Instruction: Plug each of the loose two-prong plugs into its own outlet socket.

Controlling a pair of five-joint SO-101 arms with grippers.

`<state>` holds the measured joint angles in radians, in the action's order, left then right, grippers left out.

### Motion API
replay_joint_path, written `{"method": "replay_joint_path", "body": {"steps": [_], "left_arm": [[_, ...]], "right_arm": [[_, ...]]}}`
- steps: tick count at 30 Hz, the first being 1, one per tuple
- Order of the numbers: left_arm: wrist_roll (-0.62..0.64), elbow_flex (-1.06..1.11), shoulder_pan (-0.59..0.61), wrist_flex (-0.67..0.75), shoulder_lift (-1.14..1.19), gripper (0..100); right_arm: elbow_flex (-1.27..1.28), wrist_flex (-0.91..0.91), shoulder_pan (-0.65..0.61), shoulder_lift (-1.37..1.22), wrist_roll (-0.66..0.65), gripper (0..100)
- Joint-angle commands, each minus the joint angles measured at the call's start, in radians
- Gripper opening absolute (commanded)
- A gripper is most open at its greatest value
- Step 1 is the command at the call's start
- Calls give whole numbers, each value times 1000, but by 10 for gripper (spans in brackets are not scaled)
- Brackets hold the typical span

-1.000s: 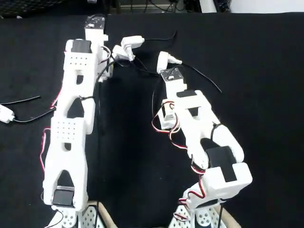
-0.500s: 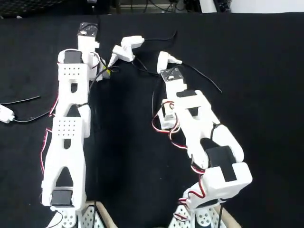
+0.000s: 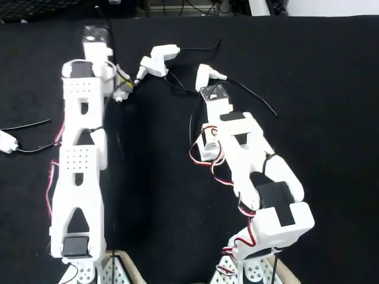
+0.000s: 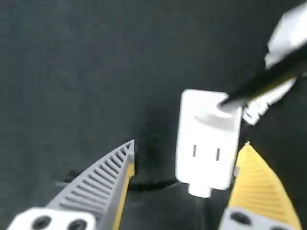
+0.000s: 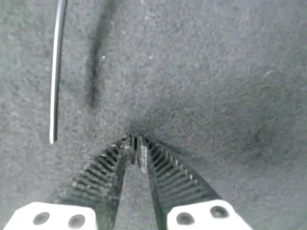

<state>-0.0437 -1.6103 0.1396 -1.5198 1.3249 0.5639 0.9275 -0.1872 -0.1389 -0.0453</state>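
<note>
1. where the left arm runs up the left side of the black counter (image 3: 320, 118), the left gripper (image 3: 120, 89) sits near the far edge, just beside a white connector (image 3: 157, 60) on a black lead.
2. from the left wrist, that gripper's two fingers stand wide apart, one grey and ribbed (image 4: 103, 175) and one yellow (image 4: 254, 187), clamped on nothing.
3. a white socket (image 4: 208, 143) with two narrow slots lies on the cloth between them, closer to the yellow finger; whether it touches that finger i cannot tell.
4. a black cable (image 4: 268, 81) crosses the socket's far end, with a blurred white shape (image 4: 288, 33) beyond it.
5. the right gripper (image 5: 138, 141) has its ribbed fingers together, tips down at the cloth; a thin pale sliver shows between the tips, too small to tell what it is.
6. a thin cord (image 5: 57, 72) lies on the cloth near that gripper, apart from its fingers.
7. from above, a second white plug (image 3: 204, 74) lies just beyond the right arm's tip, near the middle of the counter.
8. a third white plug (image 3: 6, 142) lies at the counter's left edge, well apart from both arms.
</note>
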Motion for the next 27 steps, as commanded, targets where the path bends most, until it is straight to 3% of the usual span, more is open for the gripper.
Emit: {"method": "replay_joint_path", "body": {"steps": [1,7,14,27], "left_arm": [[21,-50,74,15,-172,327],[43,-50,203,-68,-293,326],[258,-50,410,-126,-341,326],[270,-42,677,-239,-284,321]], "right_arm": [[-41,0,3,-2,-2,13],[-41,0,3,-2,-2,13],[-41,0,3,-4,-2,13],[-41,0,3,-5,-2,14]]}}
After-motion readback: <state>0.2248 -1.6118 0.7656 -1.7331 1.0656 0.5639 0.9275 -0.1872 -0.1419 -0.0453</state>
